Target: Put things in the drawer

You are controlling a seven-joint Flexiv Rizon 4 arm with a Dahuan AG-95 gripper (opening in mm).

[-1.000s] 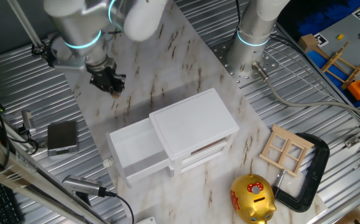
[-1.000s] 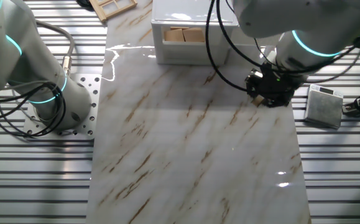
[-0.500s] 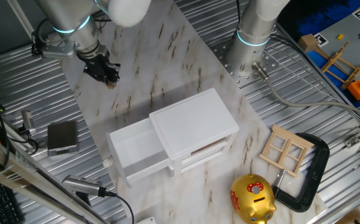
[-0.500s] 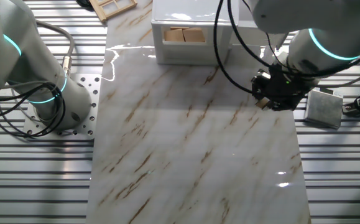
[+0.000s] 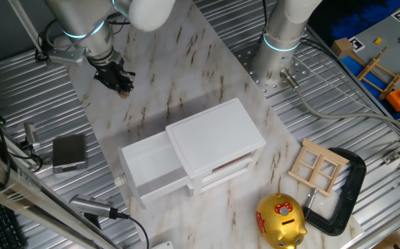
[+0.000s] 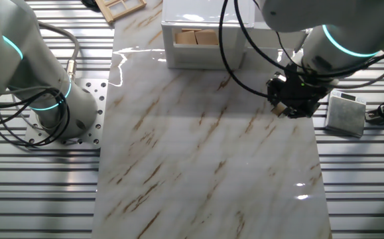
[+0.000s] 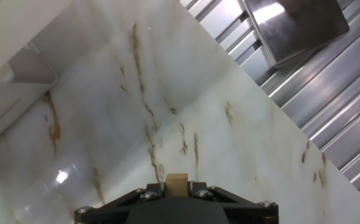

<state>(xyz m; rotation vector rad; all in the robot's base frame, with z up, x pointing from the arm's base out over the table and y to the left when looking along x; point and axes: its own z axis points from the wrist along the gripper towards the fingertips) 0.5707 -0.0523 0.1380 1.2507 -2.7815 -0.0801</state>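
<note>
The white cabinet [image 5: 217, 142] stands on the marble board with its drawer [image 5: 148, 166] pulled out; the drawer looks empty in this view, and its knob [image 5: 119, 180] faces the front left. In the other fixed view the cabinet's far open side [image 6: 195, 38] shows wooden blocks inside. My gripper [image 5: 119, 83] hangs above the board's left edge, well behind the drawer. It is shut on a small tan wooden block [image 7: 177, 185] held between the fingers; the block also shows at the gripper tip [image 6: 278, 108].
A grey metal box [image 5: 69, 151] lies on the ribbed table left of the board, also seen in the hand view [image 7: 295, 25]. A wooden window frame [image 5: 317, 166], black clamp [image 5: 345, 190] and gold piggy bank [image 5: 280, 221] sit at the front right. A second arm's base [image 5: 282, 41] stands behind.
The gripper with the block moved up slightly, staying nearly in place. The drawer stays open.
</note>
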